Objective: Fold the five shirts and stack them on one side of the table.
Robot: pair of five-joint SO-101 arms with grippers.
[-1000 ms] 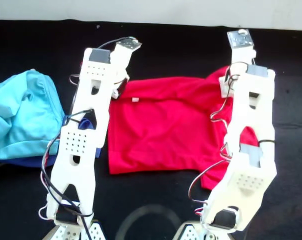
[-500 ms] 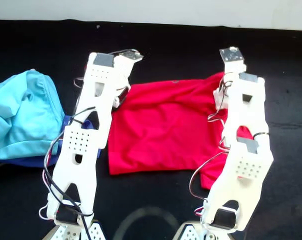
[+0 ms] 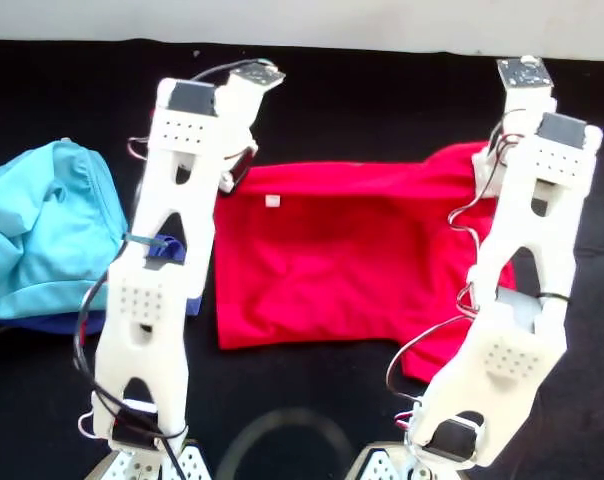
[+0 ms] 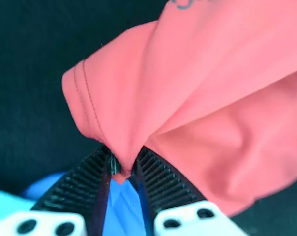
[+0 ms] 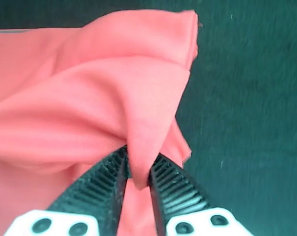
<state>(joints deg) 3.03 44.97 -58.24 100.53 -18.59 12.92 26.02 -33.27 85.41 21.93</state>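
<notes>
Far left: I see a light blue shirt heap (image 3: 42,235) on the black table (image 3: 362,95), with a darker blue garment (image 3: 44,323) showing under its near edge. Left gripper (image 4: 123,166): ribbed jaws pressed together on a hemmed corner of the red shirt (image 3: 332,260), cloth bunched between them. The shirt is spread mid-table between the two arms, and its far edge runs from one claw to the other. Right gripper (image 5: 137,171): jaws pinch a fold at the shirt's opposite far corner.
</notes>
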